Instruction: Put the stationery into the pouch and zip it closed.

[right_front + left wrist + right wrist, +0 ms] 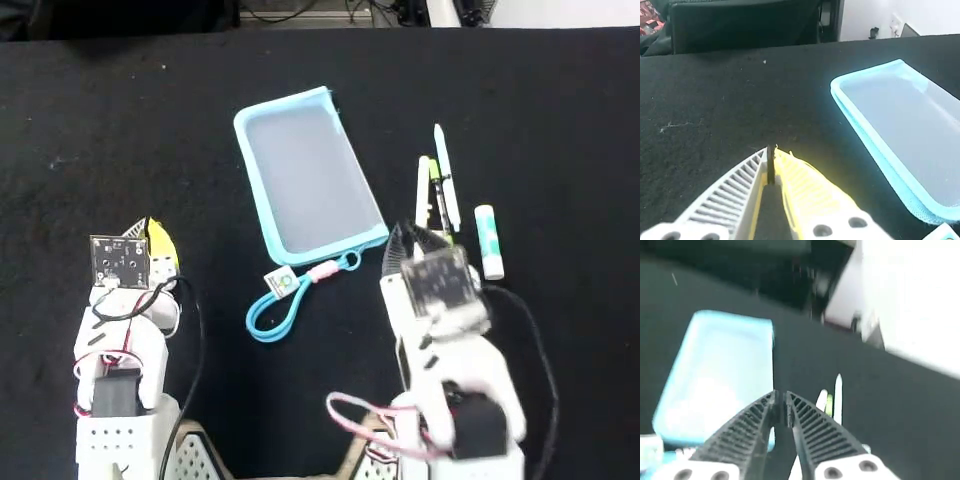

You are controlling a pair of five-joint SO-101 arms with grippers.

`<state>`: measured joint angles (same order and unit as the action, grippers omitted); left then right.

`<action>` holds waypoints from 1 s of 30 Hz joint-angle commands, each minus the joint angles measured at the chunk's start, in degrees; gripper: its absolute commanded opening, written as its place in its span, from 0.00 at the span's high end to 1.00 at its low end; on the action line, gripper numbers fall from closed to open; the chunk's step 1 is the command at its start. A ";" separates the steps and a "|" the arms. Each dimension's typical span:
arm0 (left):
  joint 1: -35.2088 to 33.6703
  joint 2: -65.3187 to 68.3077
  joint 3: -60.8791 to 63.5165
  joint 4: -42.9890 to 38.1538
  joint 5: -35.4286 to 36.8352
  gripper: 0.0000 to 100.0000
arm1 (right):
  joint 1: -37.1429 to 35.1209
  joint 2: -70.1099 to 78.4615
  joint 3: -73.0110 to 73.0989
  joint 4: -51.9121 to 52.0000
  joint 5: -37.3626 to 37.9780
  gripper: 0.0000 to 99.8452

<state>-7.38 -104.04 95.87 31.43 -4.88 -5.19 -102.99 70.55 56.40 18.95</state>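
Note:
A light-blue translucent pouch (308, 180) lies flat at the table's middle, with a blue loop strap (275, 311) and a small tag at its near end. Right of it lie two white pens (445, 180) and a green-and-white glue stick (489, 241). My left gripper (772, 152) is shut with nothing in it, left of the pouch (900, 125). My right gripper (780, 399) is shut and holds nothing, hovering between the pouch (720, 380) and the pens (832, 400).
The black table (120, 130) has free room to the left and far side. Dark equipment and a white wall stand beyond the far edge. Cables trail from both arm bases near the front edge.

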 commanded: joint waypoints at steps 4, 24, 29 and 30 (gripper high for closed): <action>0.57 -0.53 1.45 0.44 -0.79 0.97 | -7.65 2.07 -14.55 4.13 -0.88 0.98; 0.40 -0.53 1.45 0.53 -0.79 0.97 | -17.49 51.82 4.26 -31.38 -24.88 0.98; 0.31 -0.53 1.45 0.53 -0.79 0.97 | -17.49 58.86 2.77 -32.44 -28.31 0.85; 0.31 -0.53 1.45 0.53 -0.79 0.97 | -17.49 60.00 2.42 -32.44 -28.48 0.83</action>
<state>-7.38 -104.04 95.87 31.78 -5.32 -22.07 -45.67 75.12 25.45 -8.04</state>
